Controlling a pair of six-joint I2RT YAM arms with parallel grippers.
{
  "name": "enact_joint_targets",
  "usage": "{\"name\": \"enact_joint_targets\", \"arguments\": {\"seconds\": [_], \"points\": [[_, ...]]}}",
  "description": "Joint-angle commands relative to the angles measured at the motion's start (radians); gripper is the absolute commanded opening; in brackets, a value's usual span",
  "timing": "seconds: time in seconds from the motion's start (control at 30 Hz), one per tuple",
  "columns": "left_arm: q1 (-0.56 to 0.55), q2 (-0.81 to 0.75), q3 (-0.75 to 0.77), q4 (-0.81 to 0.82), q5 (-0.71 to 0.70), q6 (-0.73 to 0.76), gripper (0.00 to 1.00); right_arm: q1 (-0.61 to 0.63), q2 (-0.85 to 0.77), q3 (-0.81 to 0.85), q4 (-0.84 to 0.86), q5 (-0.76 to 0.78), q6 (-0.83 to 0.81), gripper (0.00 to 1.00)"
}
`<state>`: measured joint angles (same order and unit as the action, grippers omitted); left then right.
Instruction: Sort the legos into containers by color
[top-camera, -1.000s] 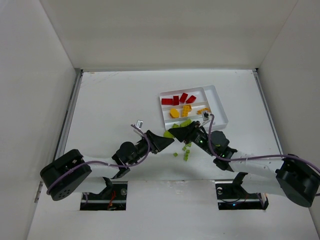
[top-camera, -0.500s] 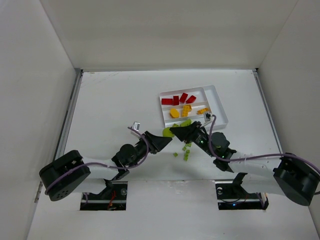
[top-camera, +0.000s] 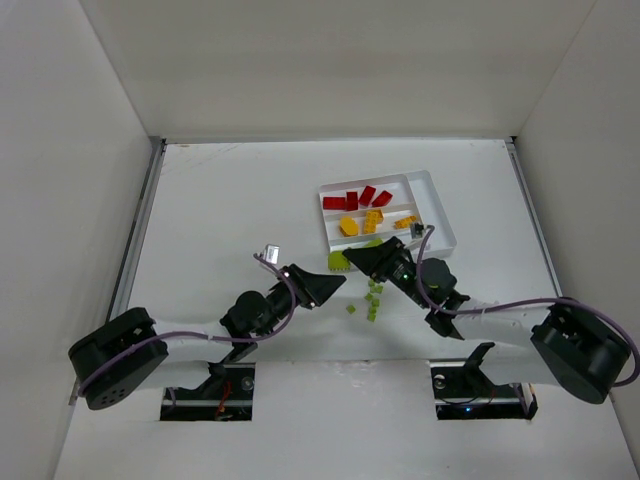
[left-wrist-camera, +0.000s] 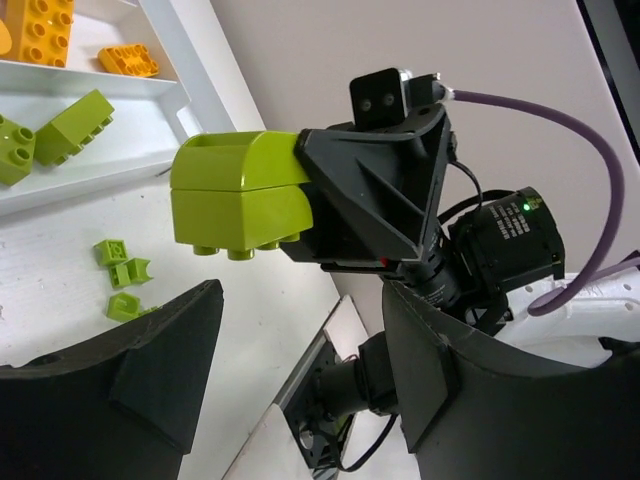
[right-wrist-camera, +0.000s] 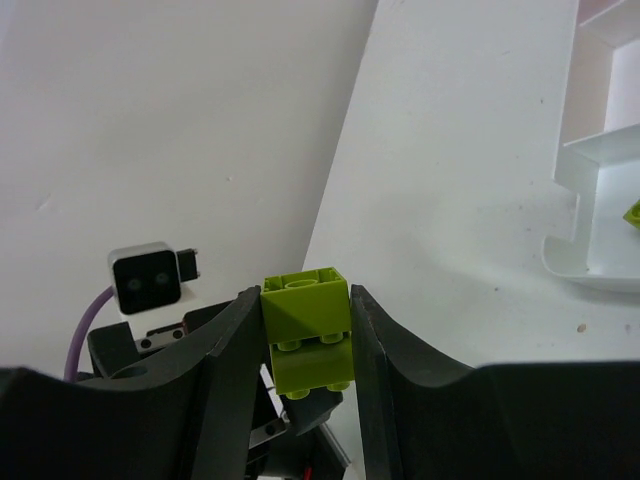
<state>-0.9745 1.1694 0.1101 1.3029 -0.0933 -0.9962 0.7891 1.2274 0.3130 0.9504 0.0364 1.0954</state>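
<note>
My right gripper (top-camera: 350, 260) is shut on a lime green brick (top-camera: 337, 262), two blocks stacked, held just off the near left corner of the white tray (top-camera: 441, 216). The right wrist view shows the brick (right-wrist-camera: 307, 325) clamped between both fingers. The left wrist view shows it too (left-wrist-camera: 240, 195), above the table. My left gripper (top-camera: 334, 284) is open and empty, just below and left of the brick, apart from it. The tray holds red bricks (top-camera: 355, 198), orange bricks (top-camera: 362, 222) and lime bricks (top-camera: 372, 243) in separate slots. Tiny lime cubes (top-camera: 372, 294) lie on the table.
The tiny cubes (left-wrist-camera: 120, 272) lie under and between both grippers, near the tray's rim (left-wrist-camera: 190, 60). White walls enclose the table on three sides. The arms' bases stand at the near edge.
My left gripper has hardly moved. My right gripper has shifted slightly toward the tray, the lime brick still in it.
</note>
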Motion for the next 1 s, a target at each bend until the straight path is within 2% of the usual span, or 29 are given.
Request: {"name": "enact_joint_targets", "arguments": {"seconds": [0.0, 0.63, 0.97], "points": [[-0.002, -0.027, 0.022, 0.21, -0.016, 0.036, 0.63, -0.009, 0.014, 0.037, 0.076, -0.032, 0.057, 0.37], [0.082, 0.029, 0.071, 0.21, 0.03, 0.025, 0.61, -0.021, 0.03, 0.038, 0.117, -0.115, 0.152, 0.38], [0.067, 0.044, 0.091, 0.21, 0.063, 0.024, 0.45, -0.029, 0.141, 0.023, 0.249, -0.133, 0.204, 0.38]]}}
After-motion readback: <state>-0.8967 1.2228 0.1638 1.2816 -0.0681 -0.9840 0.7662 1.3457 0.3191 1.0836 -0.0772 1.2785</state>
